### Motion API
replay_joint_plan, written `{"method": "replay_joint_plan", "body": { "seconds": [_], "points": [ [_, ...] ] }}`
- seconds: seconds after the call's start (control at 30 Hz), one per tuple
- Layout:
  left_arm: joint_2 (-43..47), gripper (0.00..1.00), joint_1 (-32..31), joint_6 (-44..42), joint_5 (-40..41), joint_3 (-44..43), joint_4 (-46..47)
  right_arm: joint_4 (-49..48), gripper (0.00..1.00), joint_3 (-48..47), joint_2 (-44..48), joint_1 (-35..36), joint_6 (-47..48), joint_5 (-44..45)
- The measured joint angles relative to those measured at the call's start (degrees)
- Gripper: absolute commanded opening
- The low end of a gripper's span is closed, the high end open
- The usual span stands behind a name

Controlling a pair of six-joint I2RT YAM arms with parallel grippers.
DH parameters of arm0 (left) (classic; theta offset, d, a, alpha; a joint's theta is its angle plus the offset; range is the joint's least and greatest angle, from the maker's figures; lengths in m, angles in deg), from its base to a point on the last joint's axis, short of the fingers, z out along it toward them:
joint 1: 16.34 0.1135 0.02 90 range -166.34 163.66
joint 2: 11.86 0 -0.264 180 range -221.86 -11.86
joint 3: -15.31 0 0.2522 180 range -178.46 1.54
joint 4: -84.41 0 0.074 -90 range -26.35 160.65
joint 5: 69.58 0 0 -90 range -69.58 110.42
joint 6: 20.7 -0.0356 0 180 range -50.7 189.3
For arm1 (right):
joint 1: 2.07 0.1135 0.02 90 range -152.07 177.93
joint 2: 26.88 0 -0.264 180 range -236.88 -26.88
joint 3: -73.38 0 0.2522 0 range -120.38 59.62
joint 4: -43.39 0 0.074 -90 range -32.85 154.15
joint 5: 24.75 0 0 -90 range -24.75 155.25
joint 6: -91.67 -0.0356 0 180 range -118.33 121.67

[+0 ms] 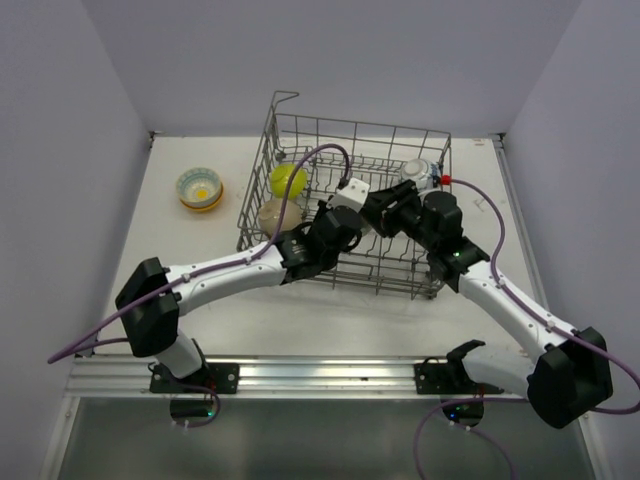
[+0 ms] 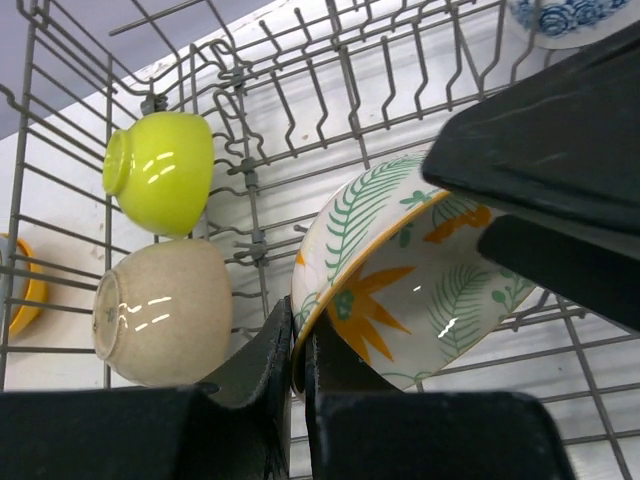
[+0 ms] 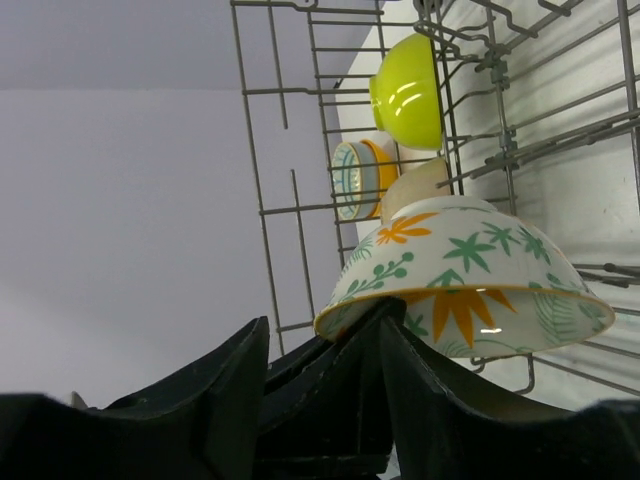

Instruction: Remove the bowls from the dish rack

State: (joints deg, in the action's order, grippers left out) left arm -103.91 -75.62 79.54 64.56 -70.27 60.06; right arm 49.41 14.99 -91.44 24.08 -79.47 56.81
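White table (image 1: 200, 290) carries the rack (image 1: 262, 190); inside, left gripper (image 2: 297, 385) clamps the tilted floral bowl (image 2: 400, 290) by its rim, right gripper (image 3: 325, 360) gapes beside it, holding nothing; lime bowl (image 2: 160, 170) and beige bowl (image 2: 165, 310) lie nearby

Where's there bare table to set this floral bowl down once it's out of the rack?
Bare table lies left of the dish rack, nearer than the stacked bowls, and along the rack's near side. Crowded: the rack's middle, where left claw and right claw meet at the floral bowl.
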Motion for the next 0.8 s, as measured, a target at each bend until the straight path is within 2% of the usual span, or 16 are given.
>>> {"method": "replay_joint_plan", "body": {
  "seconds": [0.13,0.33,0.4,0.53,0.8],
  "points": [
    [0.0,0.0,2.4,0.5,0.3,0.1,-1.5,0.0,0.56,0.0,0.0,-0.1,0.2,0.0],
    [0.1,0.0,10.9,1.4,-2.9,0.3,-3.3,0.4,0.58,1.4,0.8,-0.4,1.0,0.1],
    [0.6,0.0,13.2,1.4,-4.0,0.3,-4.1,1.0,0.61,2.0,1.7,-1.0,2.4,0.1],
    [3.6,0.0,18.5,2.5,-11.2,0.3,-5.6,3.0,0.63,2.0,4.1,-2.4,6.5,0.1],
    [14.9,0.0,33.9,6.2,-25.8,-3.5,-8.3,3.6,0.64,5.0,6.8,-2.9,12.1,0.0]
  ]
}}
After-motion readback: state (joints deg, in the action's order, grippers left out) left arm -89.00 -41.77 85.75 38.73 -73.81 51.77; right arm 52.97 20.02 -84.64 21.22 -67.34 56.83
